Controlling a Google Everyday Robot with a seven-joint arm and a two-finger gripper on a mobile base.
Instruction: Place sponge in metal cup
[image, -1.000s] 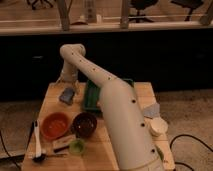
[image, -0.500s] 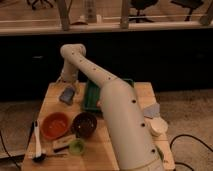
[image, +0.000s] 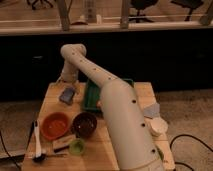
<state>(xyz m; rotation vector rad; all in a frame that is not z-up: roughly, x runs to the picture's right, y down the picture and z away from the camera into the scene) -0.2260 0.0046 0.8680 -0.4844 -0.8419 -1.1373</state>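
Observation:
The sponge (image: 67, 95), a small blue-grey pad with a darker edge, is at the far left of the wooden table (image: 55, 107). My gripper (image: 68, 85) hangs straight down from the bent white arm (image: 107, 95) and is right over the sponge. Whether the sponge rests on the table or is held just above it cannot be told. No metal cup shows in this view; the arm hides much of the table's middle and right.
A green tray (image: 92, 96) lies just right of the sponge. An orange bowl (image: 54, 125), a dark brown bowl (image: 84, 124), a small green cup (image: 76, 146), a tan block (image: 64, 142) and a white brush (image: 37, 141) are at the front left. A pale cloth (image: 152, 108) and a white round container (image: 159, 126) are at the right.

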